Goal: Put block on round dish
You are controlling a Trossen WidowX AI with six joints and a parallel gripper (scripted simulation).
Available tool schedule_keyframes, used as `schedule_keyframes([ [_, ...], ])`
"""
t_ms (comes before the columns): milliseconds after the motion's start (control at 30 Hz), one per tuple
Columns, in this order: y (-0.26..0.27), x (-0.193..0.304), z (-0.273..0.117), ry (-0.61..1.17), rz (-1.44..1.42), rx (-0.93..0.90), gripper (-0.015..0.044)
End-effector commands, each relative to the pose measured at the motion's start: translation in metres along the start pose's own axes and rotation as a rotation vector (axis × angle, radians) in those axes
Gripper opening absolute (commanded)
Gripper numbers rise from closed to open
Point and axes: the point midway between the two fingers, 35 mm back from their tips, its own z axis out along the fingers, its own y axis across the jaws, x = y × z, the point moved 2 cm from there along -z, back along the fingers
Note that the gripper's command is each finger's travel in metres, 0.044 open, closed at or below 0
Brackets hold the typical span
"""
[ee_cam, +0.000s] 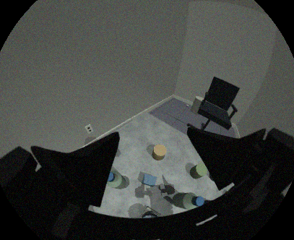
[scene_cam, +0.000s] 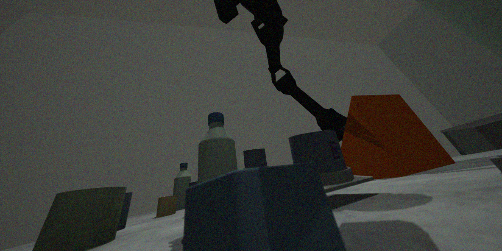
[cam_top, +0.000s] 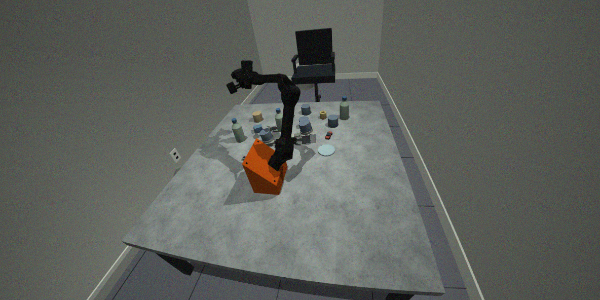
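High above the table's [cam_top: 356, 214] far-left edge, the gripper [cam_top: 237, 80] hangs wide open.

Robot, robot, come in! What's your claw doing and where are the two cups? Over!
Gripper open, empty, high above table. Both cups on balance, untouched. Dish bare. Bottles crowd nearby.

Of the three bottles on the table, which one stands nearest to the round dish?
The bottle at the back right, alone near the far edge on the round dish's side; the other two stand left of the arm.
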Motion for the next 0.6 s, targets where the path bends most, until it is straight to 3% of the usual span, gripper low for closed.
schedule_keyframes([
  [0,0.003,0.020,-0.027,0.085,0.059,0.005,0.0440],
  [567,-0.008,0.134,-0.170,0.397,0.310,0.222,0.0440],
])
